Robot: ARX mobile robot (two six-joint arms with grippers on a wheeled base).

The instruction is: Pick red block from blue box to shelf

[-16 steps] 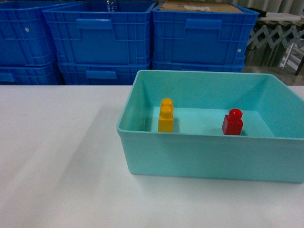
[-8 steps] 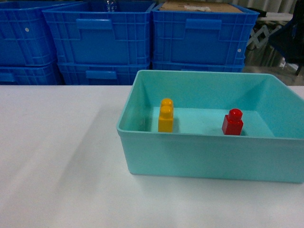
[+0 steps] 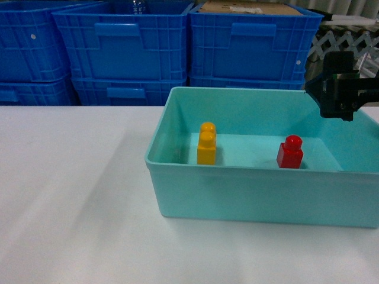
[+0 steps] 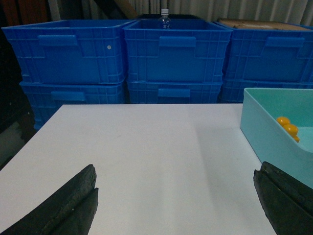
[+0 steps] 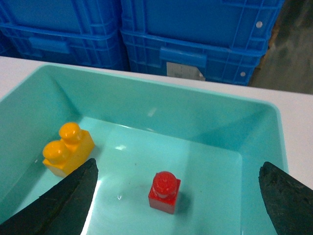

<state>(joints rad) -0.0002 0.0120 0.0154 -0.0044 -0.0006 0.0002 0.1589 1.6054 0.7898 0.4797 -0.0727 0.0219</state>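
The red block (image 3: 290, 152) stands upright on the floor of the blue box (image 3: 254, 195), right of centre; it shows from above in the right wrist view (image 5: 165, 192). My right gripper (image 3: 339, 87) hovers over the box's far right corner, above and behind the block. Seen from the right wrist, the right gripper (image 5: 178, 167) is open, its fingers (image 5: 68, 203) wide on either side of the block and clear of it. My left gripper (image 4: 176, 193) is open over bare white table, left of the blue box (image 4: 274, 129). The shelf is out of view.
A yellow two-stud block (image 3: 206, 144) stands in the box's left part. Stacked dark blue crates (image 3: 148, 50) line the far edge of the white table (image 3: 71, 195). A cardboard sheet (image 3: 249, 8) lies on the right-hand crate.
My right gripper has come into the head view from the right edge and now hangs over the box's far right corner. The blocks and the box have not moved.
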